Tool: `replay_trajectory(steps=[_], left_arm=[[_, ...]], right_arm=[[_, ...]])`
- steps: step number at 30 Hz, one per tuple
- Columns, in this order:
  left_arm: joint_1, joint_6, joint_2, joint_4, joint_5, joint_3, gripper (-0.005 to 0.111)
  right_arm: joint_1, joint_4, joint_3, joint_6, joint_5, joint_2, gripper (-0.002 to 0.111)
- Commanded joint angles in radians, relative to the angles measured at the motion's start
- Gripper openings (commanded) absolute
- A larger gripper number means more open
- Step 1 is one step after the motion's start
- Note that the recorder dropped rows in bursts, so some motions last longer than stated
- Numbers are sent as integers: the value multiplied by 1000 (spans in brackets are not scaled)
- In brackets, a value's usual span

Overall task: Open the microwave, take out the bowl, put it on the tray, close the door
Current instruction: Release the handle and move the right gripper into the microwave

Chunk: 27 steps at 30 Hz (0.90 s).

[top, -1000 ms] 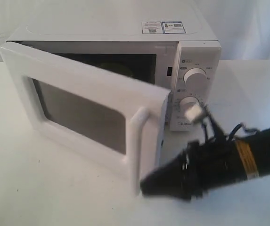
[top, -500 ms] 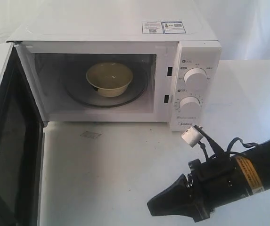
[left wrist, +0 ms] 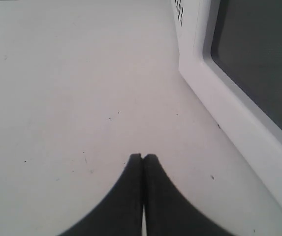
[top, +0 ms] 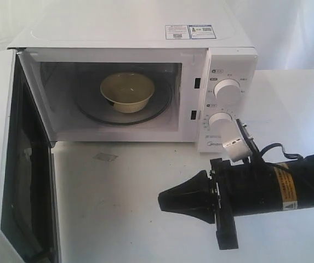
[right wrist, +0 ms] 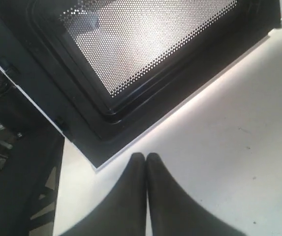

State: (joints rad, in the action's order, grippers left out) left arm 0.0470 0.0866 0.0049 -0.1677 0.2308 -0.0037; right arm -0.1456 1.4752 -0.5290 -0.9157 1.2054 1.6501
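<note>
The white microwave stands at the back of the table with its door swung wide open to the left. Inside, the cream bowl sits upright on the glass turntable. My right gripper hovers low over the table in front of the oven, shut and empty, pointing left toward the door. In the right wrist view that gripper faces the door's dark inner side. My left gripper is shut and empty, over the table beside the door's white outer face. The tray is out of view.
Two round white knobs sit on the microwave's right panel, just behind my right arm. White table stretches between the open door and my right gripper. A white cloth backdrop hangs behind. Vent holes mark the oven's side.
The door went from partly open to fully open at the left. My right gripper shut, came away from the door handle, and has since turned and shifted slightly left.
</note>
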Motion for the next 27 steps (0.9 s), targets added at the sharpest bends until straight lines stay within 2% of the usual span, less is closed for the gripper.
replay_trajectory(steps=[1, 4, 8, 10, 13, 15, 17, 20, 21, 22, 25, 26, 27], left_arm=[[0, -2, -5, -9, 0, 4, 0], [0, -2, -5, -9, 0, 4, 0], [0, -2, -5, -9, 0, 4, 0], [0, -2, -5, -9, 0, 4, 0], [0, -2, -5, -9, 0, 4, 0], [0, -2, -5, -9, 0, 4, 0], [0, -2, -5, -9, 0, 4, 0], [0, -2, -5, -9, 0, 4, 0], [0, -2, -5, -9, 0, 4, 0], [0, -2, -5, -9, 0, 4, 0], [0, -2, -5, -9, 0, 4, 0], [0, -2, -5, -9, 0, 4, 0], [0, -2, -5, -9, 0, 4, 0]], right_arm=[[-64, -16, -35, 40, -6, -5, 0], [-151, -10, -74, 40, -104, -5, 0], [-281, -25, -139, 4, -337, -5, 0], [-351, -46, -175, -32, -522, -5, 0], [-499, -49, -268, -74, -1018, -7, 0], [-579, -39, -330, 13, -1212, -7, 0], [-631, -39, -385, 142, -1299, -7, 0], [-662, -27, -475, 212, -1389, 0, 1], [-662, -27, -498, 212, -1412, 6, 5], [-662, -21, -525, 212, -1445, 19, 15], [-662, 100, -575, 212, -1514, 64, 56], [-662, 143, -597, 212, -1540, 92, 63], [-662, 163, -614, 212, -1565, 121, 63]])
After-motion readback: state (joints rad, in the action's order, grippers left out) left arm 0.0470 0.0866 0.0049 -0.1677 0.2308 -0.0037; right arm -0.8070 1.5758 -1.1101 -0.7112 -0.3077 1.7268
